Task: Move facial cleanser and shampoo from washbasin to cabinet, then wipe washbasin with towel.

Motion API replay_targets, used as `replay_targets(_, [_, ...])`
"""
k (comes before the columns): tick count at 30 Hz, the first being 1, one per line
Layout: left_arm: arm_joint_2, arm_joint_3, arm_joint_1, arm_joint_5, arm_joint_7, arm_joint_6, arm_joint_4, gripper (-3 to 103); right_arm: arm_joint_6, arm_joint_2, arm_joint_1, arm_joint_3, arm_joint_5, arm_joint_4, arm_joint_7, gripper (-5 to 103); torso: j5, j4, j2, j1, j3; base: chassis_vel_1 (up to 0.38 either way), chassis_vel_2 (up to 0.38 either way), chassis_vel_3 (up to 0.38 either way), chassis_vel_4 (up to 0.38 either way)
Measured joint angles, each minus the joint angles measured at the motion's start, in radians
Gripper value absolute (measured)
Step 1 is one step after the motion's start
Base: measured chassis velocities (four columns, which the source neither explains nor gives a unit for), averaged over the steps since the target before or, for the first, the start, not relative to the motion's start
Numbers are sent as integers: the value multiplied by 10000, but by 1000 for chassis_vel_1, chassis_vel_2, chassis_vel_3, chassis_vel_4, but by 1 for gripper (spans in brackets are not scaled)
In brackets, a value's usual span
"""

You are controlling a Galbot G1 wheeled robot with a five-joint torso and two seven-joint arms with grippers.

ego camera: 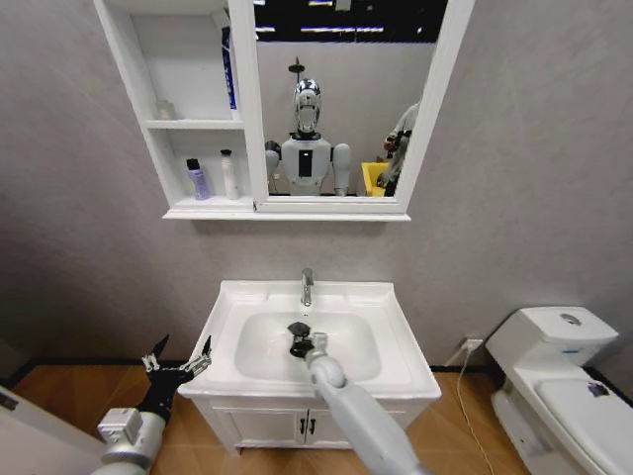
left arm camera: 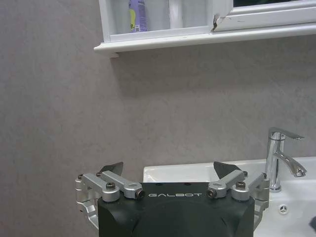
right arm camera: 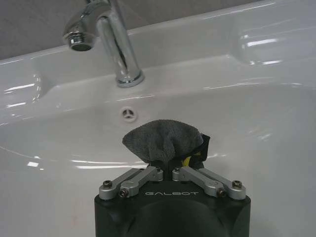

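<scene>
Washbasin (ego camera: 396,346) wiping is the step in hand. Left claw (ego camera: 178,367) waits wide beside the basin's left edge; right claw (right arm camera: 170,168) pinches the towel (right arm camera: 160,140) inside the bowl, below the tap (right arm camera: 111,42). Next: sweeping strokes, probably.

tap (ego camera: 307,287) overhanging bowl rear, basin rim (ego camera: 394,336) bare

Glossy white ceramic washbasin (right arm camera: 256,64), polished chrome tap (right arm camera: 111,42) — mirror-bright, soft grey fuzzy cloth towel (right arm camera: 160,140), matt blk plastic right gripper (right arm camera: 173,165) w/ brushed-metal links
</scene>
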Motion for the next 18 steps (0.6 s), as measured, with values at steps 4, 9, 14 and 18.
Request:
replay_targets(4, [0,1,0,0,0,0,0,100,71,-852,-688,797,-425,1025,-247,3,1,7,0,0,-1,0,0,0,0])
replay_targets(9, [-1,-2,0,0,0,0,0,100,518,-2109,-975,1704,-841,1548,-767,3,-2,8,1,0,-2,0,0,0,0])
replay_targets(14, [-1,-1,0,0,-1,0,0,100,1196,-2662,-806,2168,-1259,892,-1572,3,-2,6,1,0,-1,0,0,0,0])
replay_targets(18, [0,-1,0,0,0,0,0,100,1762,-2628,-522,2263,-1364,158,-2044,3,0,8,1,0,-1,0,0,0,0])
